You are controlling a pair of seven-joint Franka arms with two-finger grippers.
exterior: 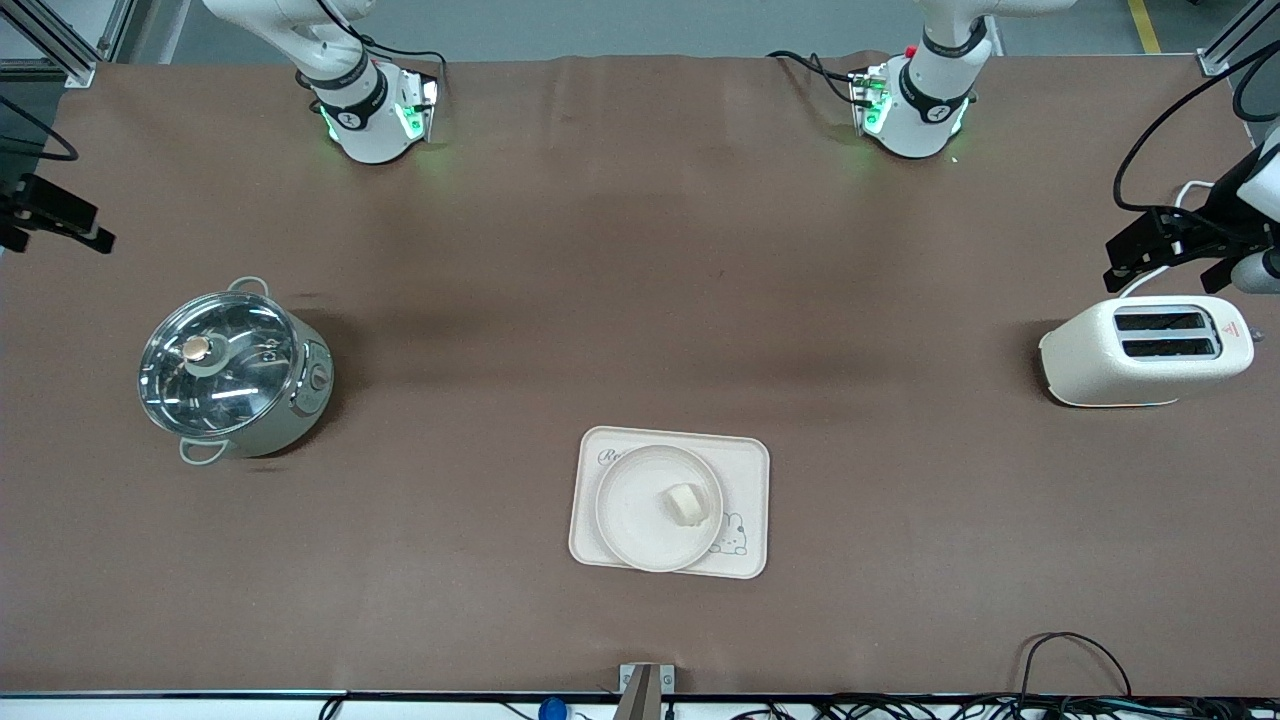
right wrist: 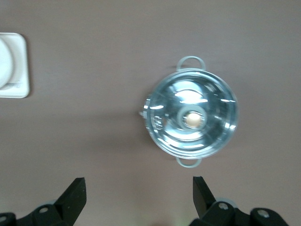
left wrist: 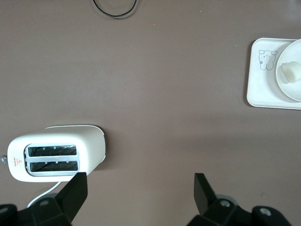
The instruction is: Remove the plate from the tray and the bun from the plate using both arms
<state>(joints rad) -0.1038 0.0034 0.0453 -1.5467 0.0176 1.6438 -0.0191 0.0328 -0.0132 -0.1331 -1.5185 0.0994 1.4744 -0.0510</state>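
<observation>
Both my grippers, left (left wrist: 137, 188) and right (right wrist: 136, 188), hang open; I'd pinch the round cream plate's (exterior: 640, 520) rim at 9 o'clock, away from the pale bun (exterior: 685, 503).

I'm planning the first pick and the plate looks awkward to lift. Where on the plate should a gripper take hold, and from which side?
Probably the plate's raised rim, pinched from above at the edge toward the right arm's end of the table. There the rim hangs near the tray's border, and the bun sits off-centre toward the left arm's end, clear of the fingers. Both the left gripper and right gripper hang open.

Robot lab, aluminium framing (exterior: 60, 40), cables (exterior: 1070, 670), brown-covered table (exterior: 640, 280)
</observation>
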